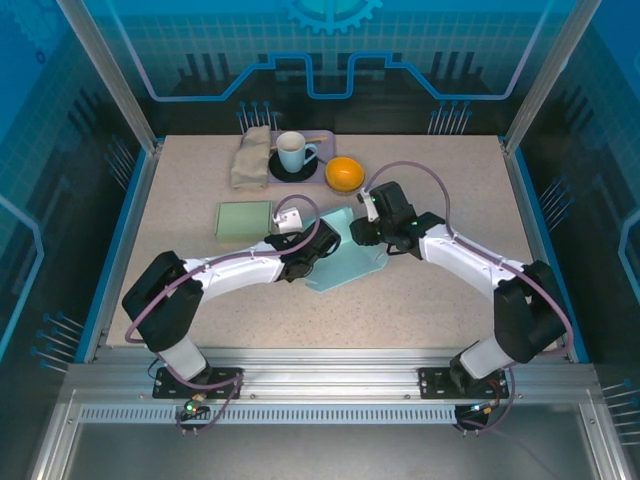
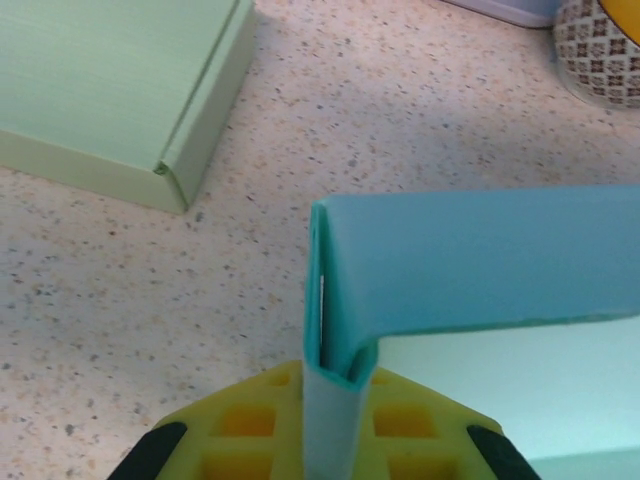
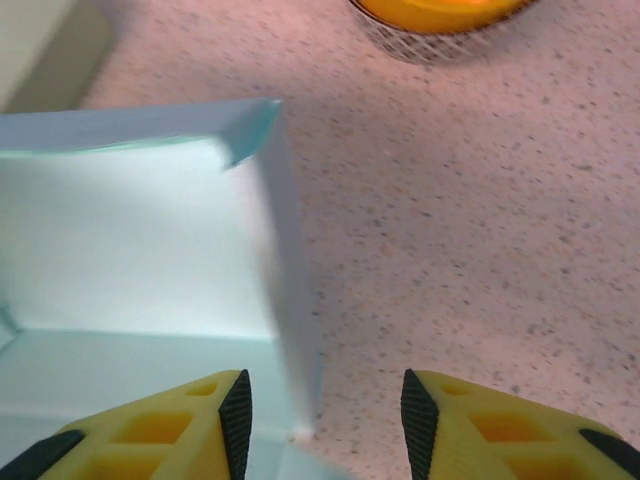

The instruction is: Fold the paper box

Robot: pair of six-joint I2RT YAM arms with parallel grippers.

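Note:
The teal paper box [image 1: 345,262] lies partly folded at the table's middle. My left gripper [image 1: 316,243] is at its left side, shut on a doubled-over side wall [image 2: 335,400] that runs up between the yellow fingers [image 2: 250,420]; a folded flap [image 2: 480,260] stretches to the right from it. My right gripper [image 1: 363,232] is at the box's far right edge. It is open, its fingertips [image 3: 237,410] standing on either side of an upright wall [image 3: 290,300] without touching it.
A finished pale green box [image 1: 244,219] lies left of the teal one, close to the left fingers [image 2: 110,90]. Behind are an orange bowl [image 1: 344,173], a cup on a saucer [image 1: 293,152] and a folded cloth [image 1: 250,155]. The bowl is just ahead of the right gripper [image 3: 440,15].

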